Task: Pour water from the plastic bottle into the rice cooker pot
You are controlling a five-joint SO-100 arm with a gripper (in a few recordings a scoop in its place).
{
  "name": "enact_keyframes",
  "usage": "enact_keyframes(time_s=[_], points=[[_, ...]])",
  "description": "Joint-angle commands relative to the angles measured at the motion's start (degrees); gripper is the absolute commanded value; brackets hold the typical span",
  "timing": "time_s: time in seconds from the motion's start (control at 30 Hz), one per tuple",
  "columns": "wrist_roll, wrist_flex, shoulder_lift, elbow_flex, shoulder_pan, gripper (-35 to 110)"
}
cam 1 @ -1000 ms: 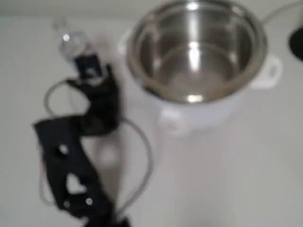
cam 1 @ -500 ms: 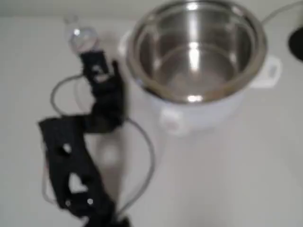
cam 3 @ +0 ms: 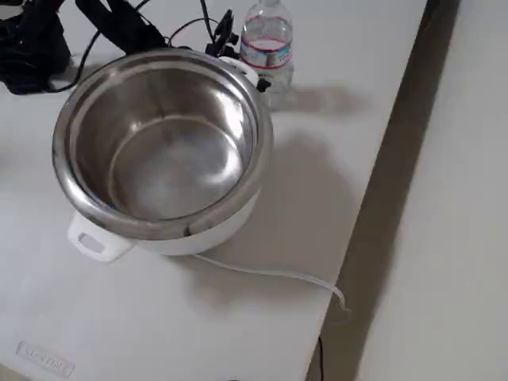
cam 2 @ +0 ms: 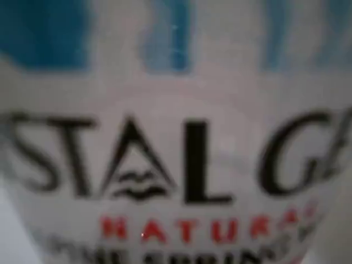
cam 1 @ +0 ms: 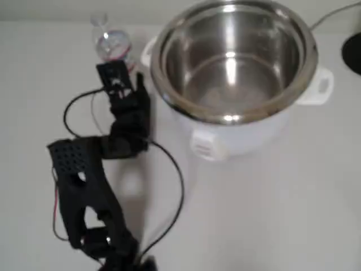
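Observation:
The plastic bottle (cam 1: 113, 43) stands upright left of the rice cooker pot (cam 1: 231, 62), its clear body and red-and-blue label band (cam 3: 267, 49) showing in the fixed view. My black gripper (cam 1: 123, 70) is shut on the bottle's lower part, close beside the pot's left rim. In the wrist view the bottle's label (cam 2: 176, 165) is pressed up close and blurred. The steel pot (cam 3: 159, 135) sits in its white cooker body (cam 1: 225, 141) and looks empty inside.
A black cable (cam 1: 177, 186) loops on the table around the arm. A white cord (cam 3: 278, 274) runs from the cooker toward the table's edge (cam 3: 381, 198). A dark object (cam 1: 354, 51) lies at the right edge of the overhead view.
The gripper and the bottle have moved together to the right and a little farther back, nearer the pot's rim. The pot has not moved.

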Motion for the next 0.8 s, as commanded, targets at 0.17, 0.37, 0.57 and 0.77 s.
enact_keyframes(time_s=[0.17, 0.37, 0.57, 0.77], points=[[0.62, 5.71, 17.31, -2.64, -0.09, 10], [1.32, 10.99, 25.22, -2.64, -0.35, 10], [2.46, 17.05, 33.22, -2.64, -0.53, 10], [5.45, 26.1, 43.07, -3.25, -0.79, 10]])
